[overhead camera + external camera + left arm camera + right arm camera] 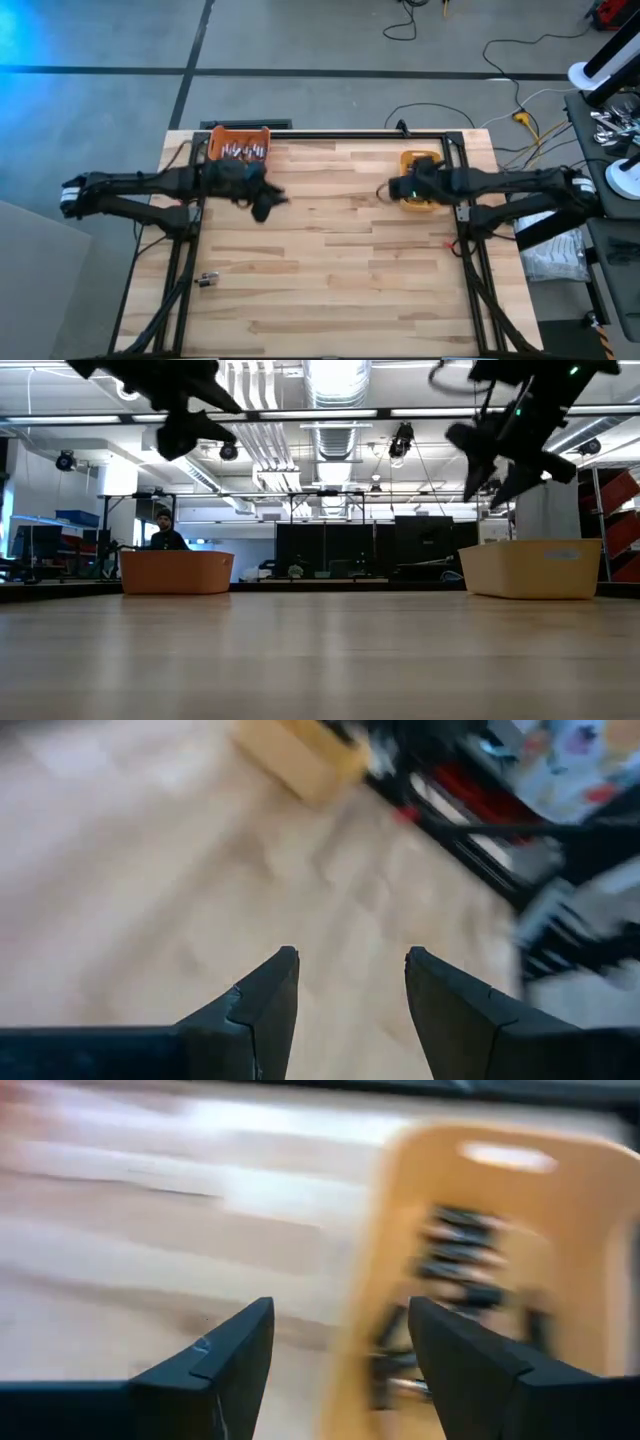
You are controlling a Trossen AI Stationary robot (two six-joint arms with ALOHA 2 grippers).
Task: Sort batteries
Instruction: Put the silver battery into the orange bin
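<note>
An orange bin (238, 145) at the table's far left holds several silvery-grey batteries (243, 151). A yellow bin (420, 160) at the far right holds several dark batteries (462, 1258) and is partly hidden under my right arm. My left gripper (268, 205) hangs open and empty above bare wood, just near-right of the orange bin; it also shows in the left wrist view (350, 955). My right gripper (385, 190) is open and empty, raised beside the yellow bin's left side; it also shows in the right wrist view (340, 1305). A small loose battery (207, 280) lies on the table near its left edge.
The low view shows the orange bin (177, 572) and the yellow bin (535, 568) standing on the tabletop, with both grippers high above it. A person (166, 532) sits in the room behind the table. Bare wood (340, 270) spreads over the table's middle and near half.
</note>
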